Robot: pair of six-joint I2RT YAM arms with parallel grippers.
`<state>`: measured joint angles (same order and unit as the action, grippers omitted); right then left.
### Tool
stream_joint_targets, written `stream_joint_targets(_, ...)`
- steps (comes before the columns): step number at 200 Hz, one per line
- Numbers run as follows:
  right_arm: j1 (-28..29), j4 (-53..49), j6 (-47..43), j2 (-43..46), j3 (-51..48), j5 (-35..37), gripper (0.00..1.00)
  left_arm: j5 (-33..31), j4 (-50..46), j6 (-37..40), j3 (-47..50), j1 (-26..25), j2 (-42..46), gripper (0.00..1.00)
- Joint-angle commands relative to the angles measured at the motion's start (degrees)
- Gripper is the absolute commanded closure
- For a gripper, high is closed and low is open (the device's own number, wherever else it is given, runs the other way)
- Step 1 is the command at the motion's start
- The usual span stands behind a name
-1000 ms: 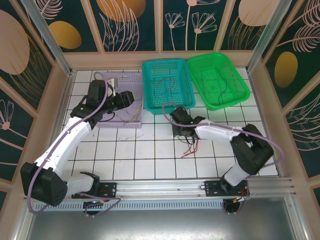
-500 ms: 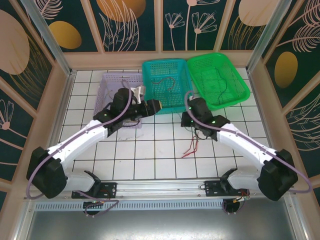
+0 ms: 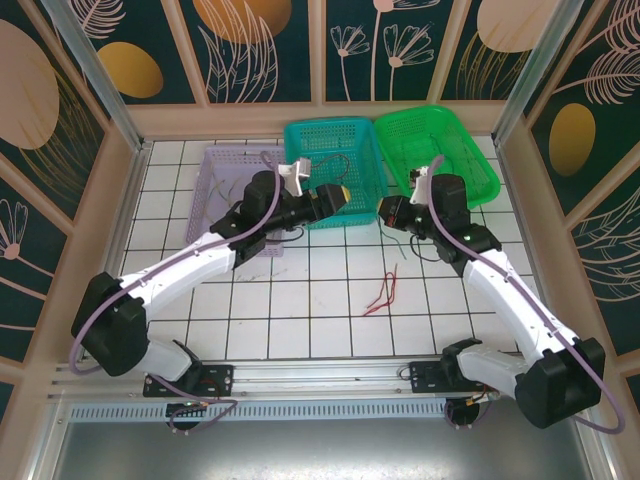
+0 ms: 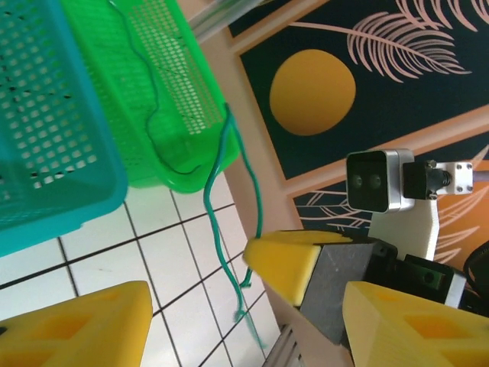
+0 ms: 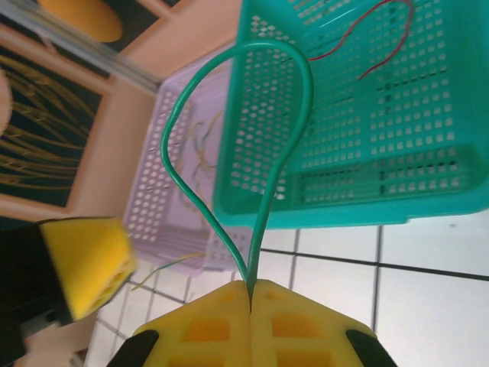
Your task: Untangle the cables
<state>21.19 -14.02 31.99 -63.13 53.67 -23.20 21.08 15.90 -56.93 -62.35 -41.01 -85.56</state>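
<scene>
R hand (image 5: 250,294) pinches green cable (image 5: 244,44); L hand (image 3: 338,194) agape nearby.

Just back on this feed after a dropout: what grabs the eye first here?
A green cable loops up from the right gripper, whose jaws are shut on it, in front of the teal basket. A red cable lies loose on the tiles between the arms; the left gripper is open.
</scene>
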Motion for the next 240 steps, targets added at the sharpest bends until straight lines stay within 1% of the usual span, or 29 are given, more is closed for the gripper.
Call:
stream_joint_targets(1,-0.4,1.6,1.9,0.3,2.5,-6.8,1.0,1.3,3.9,-0.1,-2.7,-0.6,-1.6,0.33)
stream_joint_targets(38,-0.5,1.1,2.0,0.1,2.8,-9.9,1.0,2.8,-0.3,4.2,-7.2,-0.9,-5.0,0.35)
stream_joint_targets(53,-0.4,0.3,1.4,0.2,3.3,-10.4,1.0,2.7,-1.6,5.8,-8.1,-0.8,-5.9,0.39)
stream_joint_targets(76,-0.4,-1.2,-0.3,0.4,4.0,-10.8,1.0,1.1,-6.9,10.2,-10.2,-0.9,-7.4,0.53)
stream_joint_targets(91,-0.5,-2.8,-1.8,0.1,4.9,-10.8,1.0,-0.8,-11.1,13.5,-11.9,-0.8,-8.2,0.63)
stream_joint_targets(108,-0.5,-4.5,-3.8,0.0,6.0,-10.7,1.0,-2.8,-14.6,16.7,-13.6,-0.9,-8.8,0.79)
stream_joint_targets(126,-0.5,-6.6,-6.8,-0.1,6.8,-10.1,1.0,-4.0,-16.6,19.2,-14.7,-0.8,-9.0,1.0)
stream_joint_targets(139,-0.6,-8.8,-9.5,-0.3,7.8,-8.2,1.0,-4.9,-19.3,21.4,-16.0,-0.9,-9.0,1.0)
stream_joint_targets(154,-0.7,-12.3,-13.2,-1.4,10.1,-4.6,1.0,-5.1,-22.8,23.9,-17.3,-0.8,-8.9,1.0)
stream_joint_targets(176,-0.6,-16.4,-20.0,-3.2,13.8,3.2,1.0,-3.7,-28.0,28.0,-18.6,-0.8,-8.3,1.0)
stream_joint_targets(199,0.0,-18.8,-30.2,-5.4,17.4,16.4,1.0,-2.5,-37.3,34.5,-22.0,-0.9,-8.4,1.0)
stream_joint_targets(210,0.5,-17.1,-35.9,-5.8,17.9,23.3,1.0,-3.7,-42.2,37.4,-23.5,-0.9,-8.5,1.0)
stream_joint_targets(229,2.8,-10.8,-51.2,-5.6,15.9,33.0,1.0,-4.1,-47.9,41.2,-24.8,-0.8,-8.2,1.0)
stream_joint_targets(240,4.1,-5.6,-60.7,-5.1,13.6,35.8,1.0,-2.6,-49.6,42.6,-24.7,-0.8,-7.8,1.0)
